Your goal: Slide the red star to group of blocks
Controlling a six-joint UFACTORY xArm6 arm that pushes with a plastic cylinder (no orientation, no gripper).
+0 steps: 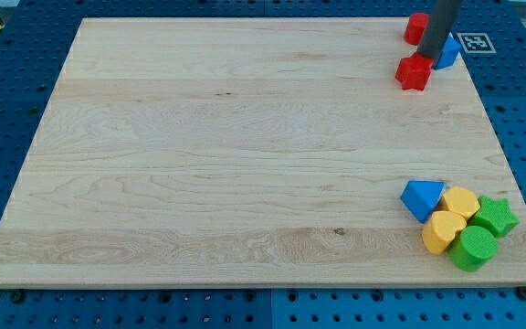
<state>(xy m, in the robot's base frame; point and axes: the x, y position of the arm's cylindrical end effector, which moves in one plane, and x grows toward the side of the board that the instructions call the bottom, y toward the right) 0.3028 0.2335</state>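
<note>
My tip (pixel 430 60) is at the board's top right corner. It touches the top right edge of a red block (pixel 415 72) that looks like a star. A second red block (pixel 415 27) sits just above it, left of the rod, and looks like a cylinder. A blue block (pixel 449 51) shows to the right, behind the rod. The group lies at the bottom right: a blue triangle (pixel 422 198), a yellow block (pixel 462 201), a yellow heart (pixel 443 232), a green star (pixel 496 217) and a green round block (pixel 474 249).
The wooden board (pixel 226 155) lies on a blue pegboard table. A black-and-white marker tag (pixel 475 42) sits at the board's top right corner. The group lies close to the board's right and bottom edges.
</note>
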